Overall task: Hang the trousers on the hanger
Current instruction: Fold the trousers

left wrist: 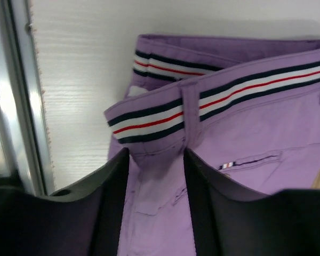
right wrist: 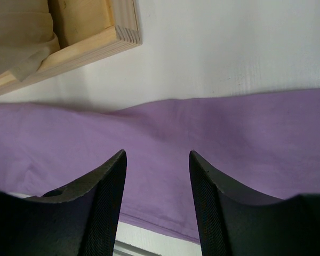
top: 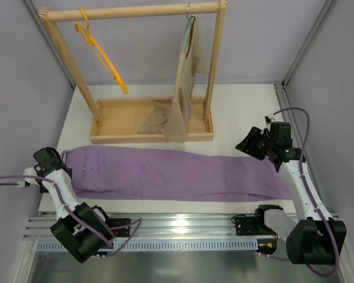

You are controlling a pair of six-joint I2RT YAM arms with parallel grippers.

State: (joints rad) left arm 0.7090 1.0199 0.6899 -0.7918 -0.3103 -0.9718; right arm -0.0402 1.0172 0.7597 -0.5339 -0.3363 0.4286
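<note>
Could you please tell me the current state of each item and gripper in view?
trousers: lying flat, full length, on no hanger.
orange hanger: hooked on the wooden rack, empty.
beige garment: hanging on the rack, hem resting in its base.
left gripper: open, fingers astride the waistband.
right gripper: open, over the trousers.

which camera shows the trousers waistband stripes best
Left wrist: the waistband fills the frame, its dark, white and red stripes sharp. Top external shows the whole trousers, but the waistband is a tiny edge at their left end. Right wrist shows only plain purple leg fabric.
</note>
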